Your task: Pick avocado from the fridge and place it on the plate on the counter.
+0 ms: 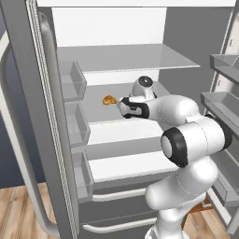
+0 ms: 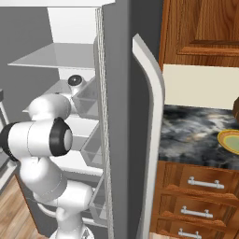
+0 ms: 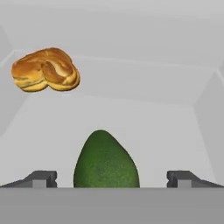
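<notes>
The dark green avocado (image 3: 105, 161) lies on a white shelf of the fridge (image 1: 122, 58), close in front of the hand. My gripper (image 3: 112, 179) is open, with one dark fingertip (image 3: 40, 178) to the avocado's left and the other to its right, a gap on each side. In the left base view my arm reaches into the middle shelf and its wrist hides the avocado. The plate (image 2: 230, 140), yellow-orange rimmed with a pale green centre, rests on the marbled counter (image 2: 193, 135) at the right edge of the right base view.
An orange-brown lumpy pastry (image 3: 45, 70) lies farther back on the same shelf, also seen as the pastry (image 1: 109, 99) left of my wrist. Clear door bins (image 1: 72, 81) line the open left door. The other fridge door (image 2: 119, 116) stands between arm and counter. Wooden drawers (image 2: 205, 184) sit below.
</notes>
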